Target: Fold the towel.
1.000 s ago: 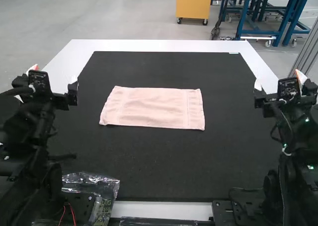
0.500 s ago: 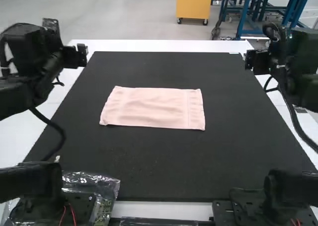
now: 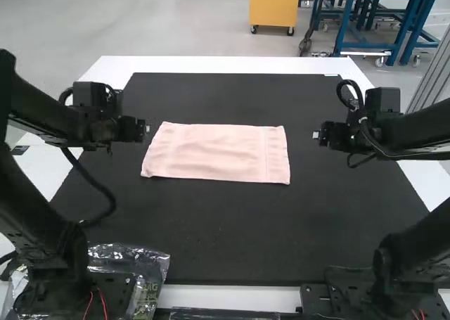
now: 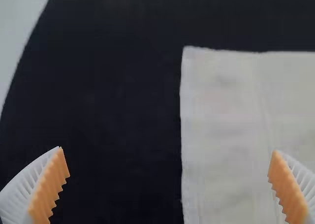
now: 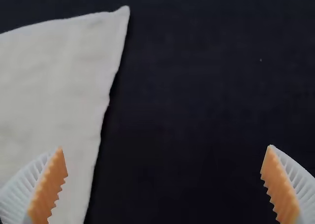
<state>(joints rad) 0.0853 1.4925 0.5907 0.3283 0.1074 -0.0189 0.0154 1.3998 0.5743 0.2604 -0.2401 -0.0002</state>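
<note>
The pink towel lies spread flat as a wide rectangle on the black mat. My left gripper hangs just beside the towel's left end, and my right gripper is a short way off its right end. In the left wrist view my left gripper stands wide open above the towel's edge, holding nothing. In the right wrist view my right gripper is also wide open, one finger over the towel's side and the other over bare mat.
The black mat covers most of the white table. A clear plastic bag with a green board lies near the left arm's base at the front. Another dark, shiny item lies at the front edge.
Both arms have swung inward from the table's sides, bringing the grippers down near the towel's two ends. The towel has stayed put.
</note>
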